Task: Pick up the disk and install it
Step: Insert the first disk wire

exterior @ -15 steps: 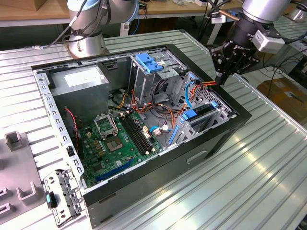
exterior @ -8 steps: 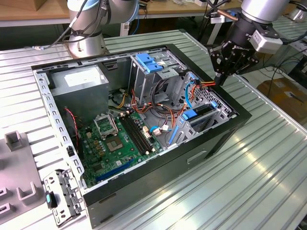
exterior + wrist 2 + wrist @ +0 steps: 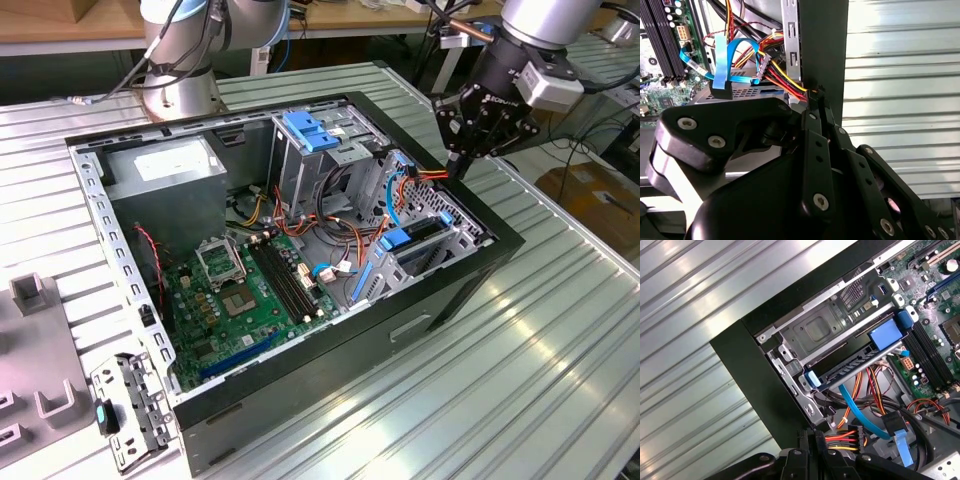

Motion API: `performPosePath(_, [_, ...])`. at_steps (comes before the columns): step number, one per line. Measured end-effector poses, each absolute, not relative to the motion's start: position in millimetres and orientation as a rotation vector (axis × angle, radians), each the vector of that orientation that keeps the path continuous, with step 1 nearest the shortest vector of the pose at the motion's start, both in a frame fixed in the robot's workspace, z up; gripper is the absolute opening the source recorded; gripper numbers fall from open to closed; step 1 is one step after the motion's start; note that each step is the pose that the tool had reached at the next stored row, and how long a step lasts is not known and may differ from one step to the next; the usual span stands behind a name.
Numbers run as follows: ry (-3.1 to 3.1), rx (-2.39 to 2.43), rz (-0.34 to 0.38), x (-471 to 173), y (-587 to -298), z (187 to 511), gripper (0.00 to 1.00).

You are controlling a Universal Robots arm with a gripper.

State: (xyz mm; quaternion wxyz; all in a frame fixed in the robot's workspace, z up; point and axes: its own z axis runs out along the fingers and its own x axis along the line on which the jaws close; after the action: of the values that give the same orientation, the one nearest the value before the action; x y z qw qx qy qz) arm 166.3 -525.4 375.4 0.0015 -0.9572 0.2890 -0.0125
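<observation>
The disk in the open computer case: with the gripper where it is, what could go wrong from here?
1. The gripper hangs at the case wall, pinching the red and yellow wires; it might tug them or strike the wall.
2. A light-blue cable runs close beside the disk; it could get caught or pinched.

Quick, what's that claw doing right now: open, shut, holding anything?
Gripper: shut, tips at the red and yellow wires by the case wall; it pinches them. It does not hold the disk.
</observation>
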Motion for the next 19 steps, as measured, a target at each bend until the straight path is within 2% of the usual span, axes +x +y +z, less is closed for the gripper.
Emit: performPosePath(19, [0.972,-2.984,-0.039,165.8,-525.4,375.3,0.16])
